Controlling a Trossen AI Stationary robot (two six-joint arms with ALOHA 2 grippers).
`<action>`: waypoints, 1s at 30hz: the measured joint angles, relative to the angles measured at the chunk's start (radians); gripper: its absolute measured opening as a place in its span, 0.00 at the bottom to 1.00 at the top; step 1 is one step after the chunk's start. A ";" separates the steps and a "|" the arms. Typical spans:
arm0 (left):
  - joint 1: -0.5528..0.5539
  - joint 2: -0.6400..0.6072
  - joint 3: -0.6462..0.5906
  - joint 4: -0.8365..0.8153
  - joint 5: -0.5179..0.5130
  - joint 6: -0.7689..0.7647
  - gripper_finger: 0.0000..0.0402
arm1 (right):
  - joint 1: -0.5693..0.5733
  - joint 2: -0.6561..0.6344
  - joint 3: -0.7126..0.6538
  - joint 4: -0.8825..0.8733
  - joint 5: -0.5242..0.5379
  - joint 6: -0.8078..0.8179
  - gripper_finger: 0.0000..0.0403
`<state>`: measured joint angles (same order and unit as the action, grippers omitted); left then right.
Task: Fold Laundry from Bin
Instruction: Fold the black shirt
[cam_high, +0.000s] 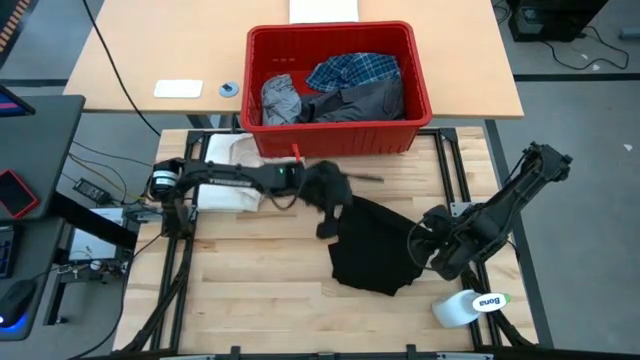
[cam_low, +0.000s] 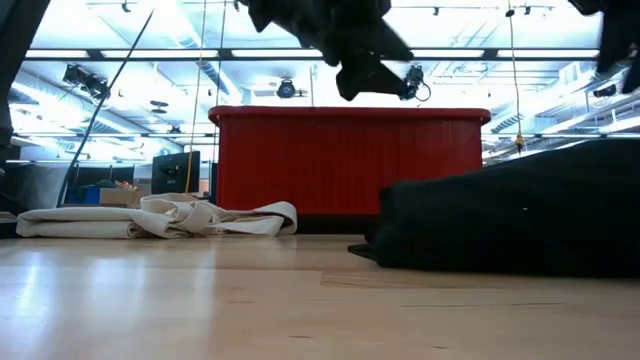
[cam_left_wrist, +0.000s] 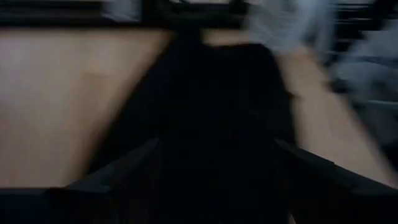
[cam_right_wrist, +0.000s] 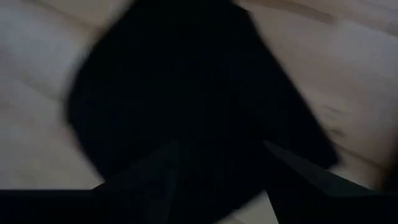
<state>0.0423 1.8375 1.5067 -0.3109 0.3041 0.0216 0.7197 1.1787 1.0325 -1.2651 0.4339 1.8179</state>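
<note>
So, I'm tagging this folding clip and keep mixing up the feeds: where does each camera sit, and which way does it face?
High view: overhead, straight down on the table; shows both arms, the left gripper, the right gripper, the black garment and the red bin.
Low view: table height, level across toward the bin; an arm hangs in from above.
Left wrist view: looks past its open fingers onto the black garment.
Right wrist view: looks past its open fingers onto the garment.
All four views share the black garment.
</note>
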 joint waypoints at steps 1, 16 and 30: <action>-0.022 0.009 0.000 0.001 0.006 -0.012 0.75 | 0.000 0.004 -0.001 0.045 0.022 -0.049 0.56; -0.160 0.257 -0.002 -0.005 -0.193 -0.167 0.75 | -0.021 0.303 -0.333 0.651 -0.142 -0.097 0.55; -0.140 0.175 -0.001 -0.024 -0.153 -0.247 0.64 | -0.024 0.223 -0.281 0.537 -0.113 -0.117 0.50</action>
<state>-0.0975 2.0126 1.5062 -0.3346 0.1510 -0.2257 0.6960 1.4018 0.7520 -0.7286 0.3211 1.7012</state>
